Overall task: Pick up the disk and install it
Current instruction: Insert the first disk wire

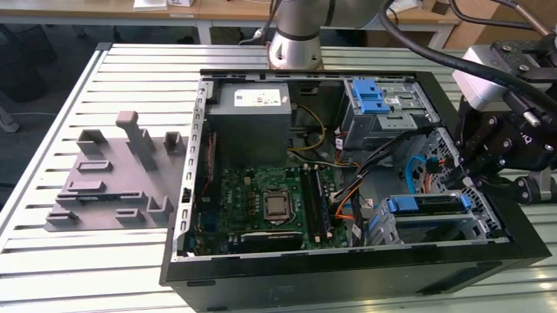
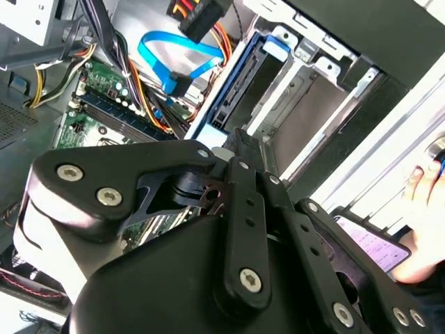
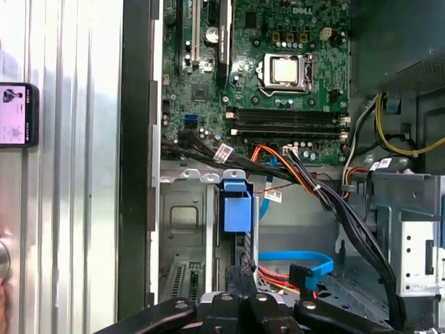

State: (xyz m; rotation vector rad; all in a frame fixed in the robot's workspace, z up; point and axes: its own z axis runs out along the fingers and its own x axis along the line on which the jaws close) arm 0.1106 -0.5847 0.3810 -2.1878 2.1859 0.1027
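Exterior view: the gripper [image 1: 487,175] hangs at the case's [image 1: 348,277] 3 o'clock edge, just above the drive bay [image 1: 435,225], where the disk [image 1: 426,205] sits slotted, blue rail showing. Second wrist view: the fingers [image 2: 247,149] meet at the disk [image 2: 233,87] edge in its bay; they look drawn together, perhaps pinching it. First wrist view: the disk [image 3: 236,205] stands on edge at 12 o'clock from the fingertips. Judged step: seating; any further push calls for straight, light pressure clear of the cables [image 3: 292,167].

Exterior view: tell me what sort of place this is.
Probably a robotics lab bench for computer assembly: an open desktop computer case lies on a slotted aluminium table, a grey parts fixture beside it, wooden desks behind.
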